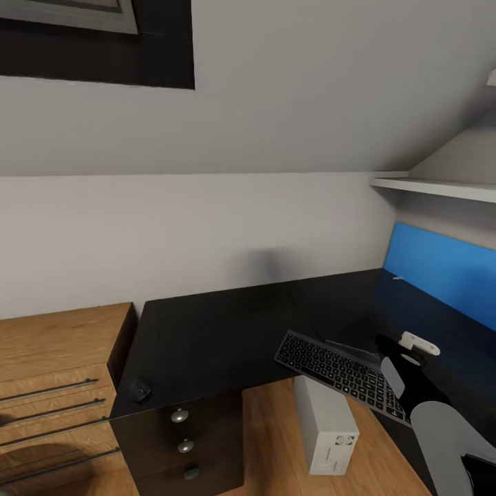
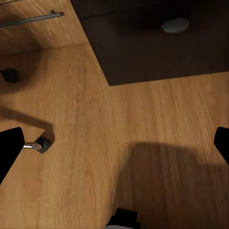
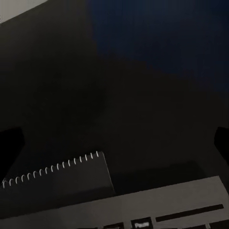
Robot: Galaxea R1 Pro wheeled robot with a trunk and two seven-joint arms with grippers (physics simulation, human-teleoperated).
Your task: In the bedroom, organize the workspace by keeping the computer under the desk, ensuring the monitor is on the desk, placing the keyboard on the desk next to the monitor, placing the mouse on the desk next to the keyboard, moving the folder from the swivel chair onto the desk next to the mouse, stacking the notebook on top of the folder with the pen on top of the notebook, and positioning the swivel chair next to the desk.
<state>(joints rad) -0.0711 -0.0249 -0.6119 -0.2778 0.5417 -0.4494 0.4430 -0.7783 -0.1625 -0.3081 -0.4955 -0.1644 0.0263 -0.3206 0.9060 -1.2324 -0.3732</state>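
Right end effector (image 1: pixel 403 355) over bench (image 1: pixel 207 337), just past keyboard (image 1: pixel 337 372); fingers apart, nothing held. Left end effector (image 2: pixel 114 143) open, facing wood floor (image 2: pixel 143 143) beside drawer unit (image 1: pixel 182 441). Computer (image 1: pixel 327 427) on floor under bench edge. Keyboard overhangs front edge. Notebook (image 3: pixel 57 179) touching it behind. Mouse (image 1: pixel 141 390) at near-left corner, well apart. Likely step: keyboard placement. Next: push keyboard fully on, fetch mouse.

Right arm (image 1: pixel 441 427) reaching forward, pincer spread; left pincer (image 2: pixel 114 143) spread, facing down
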